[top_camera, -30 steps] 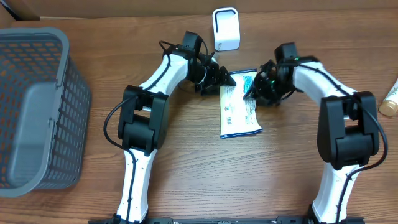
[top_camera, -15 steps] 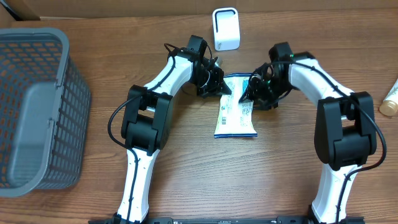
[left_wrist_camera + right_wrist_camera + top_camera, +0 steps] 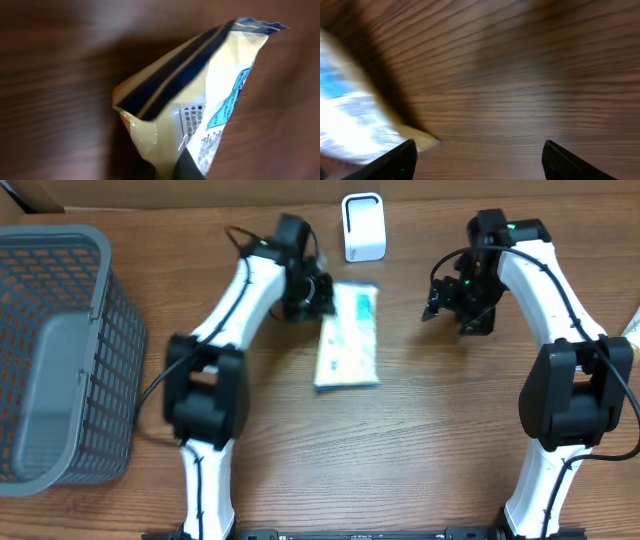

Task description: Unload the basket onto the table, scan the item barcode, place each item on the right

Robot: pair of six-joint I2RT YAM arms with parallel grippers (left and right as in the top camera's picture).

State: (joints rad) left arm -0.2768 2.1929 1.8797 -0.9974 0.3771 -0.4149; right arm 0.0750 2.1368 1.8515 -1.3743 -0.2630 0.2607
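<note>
Glossy plastic packet (image 3: 348, 335) on a grained wooden table (image 3: 420, 460), matt plastic mesh basket (image 3: 112, 370)

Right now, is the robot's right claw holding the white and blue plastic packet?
No: the right gripper stands open and empty, apart from the white and blue plastic packet, which the left gripper pinches.

"How are the arms looking?"

"The left arm (image 3: 245, 292) and right arm (image 3: 545, 275) are both wearing smooth white shells, with boxy black joints breaking them up."

"Any wiring?"

"Thin black cables (image 3: 145, 398) are looping out beside the joints. A green light (image 3: 512, 225) is glowing on the right arm. The right gripper (image 3: 447, 300) is showing all black, its fingertips (image 3: 400, 159) looking like dark wedges."
</note>
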